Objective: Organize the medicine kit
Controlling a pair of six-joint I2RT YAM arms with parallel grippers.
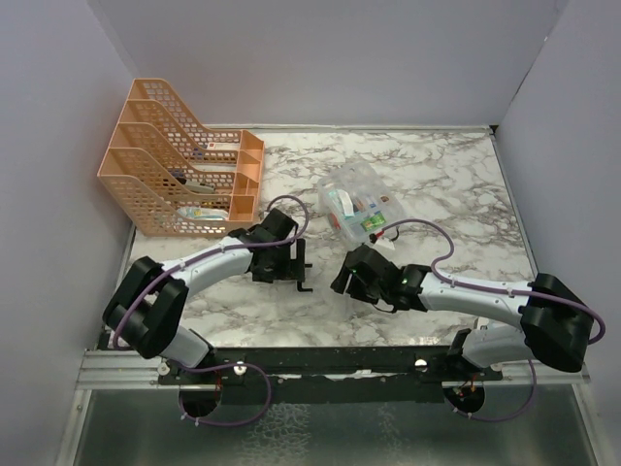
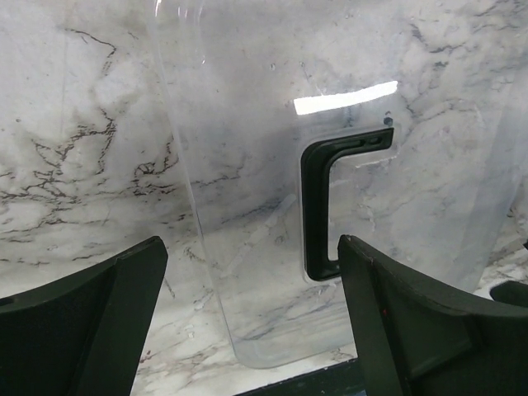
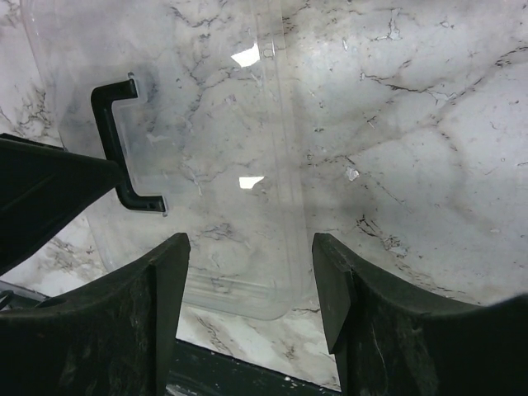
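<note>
Black fingers of the left gripper (image 2: 252, 247) fill the bottom corners of its wrist view. They are spread wide and grip nothing. Between and beyond them a clear lid (image 2: 247, 148) lies flat on the marble table (image 2: 74, 124). Its black U-shaped handle (image 2: 318, 206) is nearer the right finger and does not touch it.

The right gripper (image 3: 249, 241) is also open. One rounded end of the lid shows between its fingers. In that view the handle sits at the left, beside the dark body of the left gripper.

Only the overhead view shows the rest. The grippers face each other near the table's middle with the handle between them, and the lid itself is almost invisible there. The kit (image 1: 357, 204), an open clear box holding small packets (image 1: 364, 218), sits near the right gripper on its far side. An orange mesh rack (image 1: 179, 180) stands at the far left, well apart from the lid.
</note>
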